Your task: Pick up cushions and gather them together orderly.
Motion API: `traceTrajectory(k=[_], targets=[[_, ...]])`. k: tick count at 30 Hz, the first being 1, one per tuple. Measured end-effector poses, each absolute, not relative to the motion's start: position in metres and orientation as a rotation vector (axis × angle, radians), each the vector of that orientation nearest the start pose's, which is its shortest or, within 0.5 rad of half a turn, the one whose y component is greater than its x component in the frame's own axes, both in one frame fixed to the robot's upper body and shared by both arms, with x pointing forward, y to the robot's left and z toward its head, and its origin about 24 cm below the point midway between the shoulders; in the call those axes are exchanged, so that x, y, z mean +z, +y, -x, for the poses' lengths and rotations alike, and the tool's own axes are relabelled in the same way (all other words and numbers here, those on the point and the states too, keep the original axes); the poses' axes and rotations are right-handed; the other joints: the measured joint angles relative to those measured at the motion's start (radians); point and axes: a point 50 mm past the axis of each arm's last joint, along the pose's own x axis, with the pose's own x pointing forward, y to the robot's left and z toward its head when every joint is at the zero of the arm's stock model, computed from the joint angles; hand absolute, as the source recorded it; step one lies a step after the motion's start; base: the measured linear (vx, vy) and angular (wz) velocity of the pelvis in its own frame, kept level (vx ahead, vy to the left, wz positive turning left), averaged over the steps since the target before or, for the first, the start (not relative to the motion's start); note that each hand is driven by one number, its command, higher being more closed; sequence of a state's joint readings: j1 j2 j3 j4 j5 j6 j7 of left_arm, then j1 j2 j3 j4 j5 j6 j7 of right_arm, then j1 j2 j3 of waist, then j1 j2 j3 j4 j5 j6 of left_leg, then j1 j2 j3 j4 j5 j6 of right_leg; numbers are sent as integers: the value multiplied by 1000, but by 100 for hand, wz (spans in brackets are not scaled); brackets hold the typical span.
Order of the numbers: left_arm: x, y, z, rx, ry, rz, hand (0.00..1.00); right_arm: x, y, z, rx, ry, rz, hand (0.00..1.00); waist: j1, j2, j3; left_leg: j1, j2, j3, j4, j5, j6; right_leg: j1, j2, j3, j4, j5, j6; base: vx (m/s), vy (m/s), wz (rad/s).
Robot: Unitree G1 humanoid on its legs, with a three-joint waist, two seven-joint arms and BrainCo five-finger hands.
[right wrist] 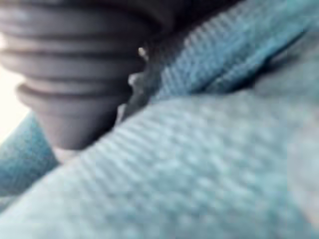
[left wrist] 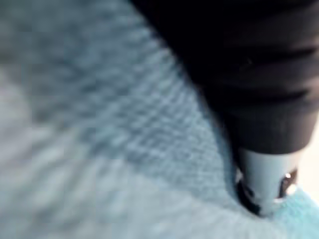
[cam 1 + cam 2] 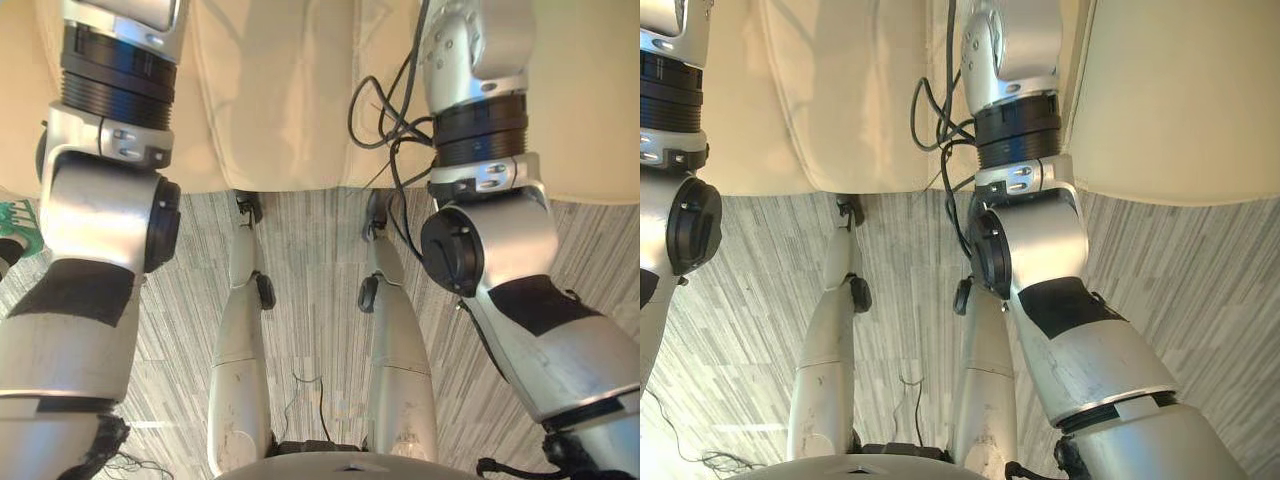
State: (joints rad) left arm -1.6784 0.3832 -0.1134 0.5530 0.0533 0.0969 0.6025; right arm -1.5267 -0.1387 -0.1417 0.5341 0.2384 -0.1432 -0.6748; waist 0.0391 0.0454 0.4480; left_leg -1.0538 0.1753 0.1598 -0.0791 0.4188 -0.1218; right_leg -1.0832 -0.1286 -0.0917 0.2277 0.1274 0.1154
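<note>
Blue-green woven cushion cloth lies right against my left hand, whose dark ribbed cover presses into the fabric. In the right wrist view the same kind of teal cushion cloth bulges over my right hand and hides most of it. In the eye views both arms reach forward over the front of a cream sofa and run out past the top edge.
The sofa's cream seat cushions span the far side, with a seam between them. Grey striped carpet lies below the sofa front. A green patterned thing shows at the left edge.
</note>
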Motion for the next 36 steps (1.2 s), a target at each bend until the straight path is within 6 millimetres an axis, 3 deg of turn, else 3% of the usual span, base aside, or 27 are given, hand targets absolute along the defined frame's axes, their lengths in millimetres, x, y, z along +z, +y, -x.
traceTrajectory(k=[5,9,13,18,23,27,30,32,36], targets=[[483,126,-311,495,-1105,-92,0,421,-113,-340,-309,-939,-507,0,-2,0,42,-29,-3,-1,0,0,0,-39,-5,-1,21,4,3,83,33,-1],[459,132,-327,495,-1041,-76,0,413,-121,-344,-287,-935,-532,0,-1,0,45,-35,-6,-6,0,-9,-11,-53,-9,-2,45,-5,2,93,23,4],[449,134,-330,486,-1033,-50,0,407,-125,-346,-266,-940,-547,0,-2,0,45,-49,-7,-8,0,-15,-17,-67,-6,-2,45,-4,3,86,2,0],[419,136,-346,465,-953,-20,0,402,-128,-348,-234,-945,-504,0,-6,0,45,-47,-4,-10,0,5,6,-67,-5,-3,48,-4,3,82,-2,-2],[389,144,-358,463,-872,-9,0,388,-134,-357,-232,-894,-455,0,-5,0,45,-20,2,-9,0,3,5,-50,-2,-3,64,-10,-4,86,-7,-1],[363,158,-368,471,-785,29,0,369,-143,-365,-267,-832,-425,0,-4,0,45,11,7,-9,0,-21,20,-16,3,-4,57,-10,-5,74,-31,-1],[359,166,-366,474,-782,76,0,365,-147,-366,-279,-816,-420,0,-5,0,45,21,8,-9,0,-20,21,-3,4,-5,54,-10,-5,64,-34,1],[347,178,-367,499,-751,97,0,355,-152,-369,-300,-786,-396,0,-4,0,45,48,9,-7,0,-6,37,24,4,-7,54,-12,-6,65,-49,5],[318,206,-362,559,-718,91,0,331,-172,-358,-345,-799,-344,0,-6,-1,45,128,6,-3,0,-20,26,94,-4,-10,81,-43,-2,35,-68,13]])
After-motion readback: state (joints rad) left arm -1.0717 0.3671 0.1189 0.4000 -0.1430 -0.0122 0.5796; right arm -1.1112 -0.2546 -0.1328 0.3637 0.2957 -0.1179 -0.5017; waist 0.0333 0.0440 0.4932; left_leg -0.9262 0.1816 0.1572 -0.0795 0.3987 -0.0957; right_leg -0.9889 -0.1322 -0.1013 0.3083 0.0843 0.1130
